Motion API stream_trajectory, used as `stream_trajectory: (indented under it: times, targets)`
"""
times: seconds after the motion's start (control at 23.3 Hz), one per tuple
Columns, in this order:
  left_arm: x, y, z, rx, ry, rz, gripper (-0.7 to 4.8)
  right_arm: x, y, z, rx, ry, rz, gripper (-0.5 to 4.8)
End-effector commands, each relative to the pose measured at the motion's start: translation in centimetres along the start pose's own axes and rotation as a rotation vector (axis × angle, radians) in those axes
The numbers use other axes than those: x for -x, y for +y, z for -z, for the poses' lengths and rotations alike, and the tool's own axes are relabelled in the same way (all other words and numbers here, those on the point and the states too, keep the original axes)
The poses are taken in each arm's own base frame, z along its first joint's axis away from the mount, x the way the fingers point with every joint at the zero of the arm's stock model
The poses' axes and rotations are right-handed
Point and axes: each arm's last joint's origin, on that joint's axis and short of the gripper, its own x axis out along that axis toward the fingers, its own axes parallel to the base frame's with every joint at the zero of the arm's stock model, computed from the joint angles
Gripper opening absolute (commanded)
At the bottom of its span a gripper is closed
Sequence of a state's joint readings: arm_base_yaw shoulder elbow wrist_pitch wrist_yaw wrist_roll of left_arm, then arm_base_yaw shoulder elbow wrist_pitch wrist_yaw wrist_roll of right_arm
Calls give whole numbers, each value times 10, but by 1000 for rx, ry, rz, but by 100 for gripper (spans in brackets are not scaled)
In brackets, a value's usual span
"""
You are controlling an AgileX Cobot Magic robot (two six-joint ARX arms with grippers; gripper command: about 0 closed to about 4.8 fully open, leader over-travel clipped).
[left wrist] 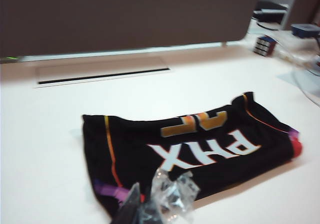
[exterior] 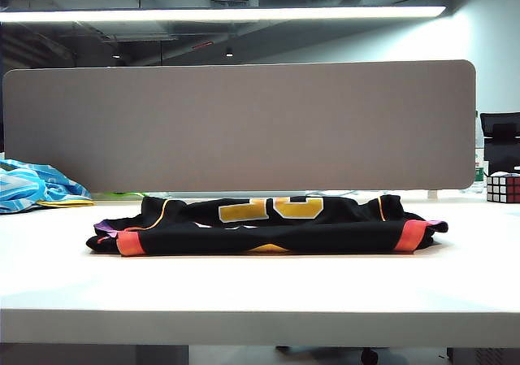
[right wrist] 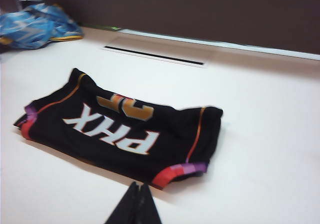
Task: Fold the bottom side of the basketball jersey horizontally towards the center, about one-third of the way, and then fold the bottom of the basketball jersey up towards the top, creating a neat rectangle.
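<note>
The basketball jersey (exterior: 268, 227) lay folded on the table (exterior: 260, 288); left end effector (left wrist: 134, 206) and right end effector (right wrist: 136, 204) (both pressed together, empty) hovered nearby.

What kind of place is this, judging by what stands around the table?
Probably an office or lab. A grey desk divider panel stands behind the white table, ceiling strip lights hang above, and a Rubik's cube sits at the right. Only part of the left gripper appears in the exterior view.

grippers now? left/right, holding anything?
Left end effector: closed, empty, near the jersey.
Right end effector: closed, empty, off the jersey's near edge.
</note>
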State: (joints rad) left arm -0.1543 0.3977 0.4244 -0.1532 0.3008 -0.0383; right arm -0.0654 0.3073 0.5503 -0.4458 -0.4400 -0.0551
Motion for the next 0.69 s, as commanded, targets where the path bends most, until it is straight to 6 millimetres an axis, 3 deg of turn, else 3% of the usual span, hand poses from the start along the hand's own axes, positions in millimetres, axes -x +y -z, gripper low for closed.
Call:
stream_trajectory:
  times: [0.04, 0.26, 0.56, 0.69]
  targets:
    - [10, -1, 21, 38, -71, -51, -6, 6, 0, 20, -47, -46, 138, -6]
    - [19, -1, 54, 67, -140, -95, -6, 9, 0, 53, -63, -146, 238, -6]
    - [11, 6, 81, 63, -164, -202, -6, -12, -13, 81, -144, -141, 390, -6]
    - [7, 10, 90, 62, -204, -254, -6, -24, -19, 107, -150, -126, 425, -5]
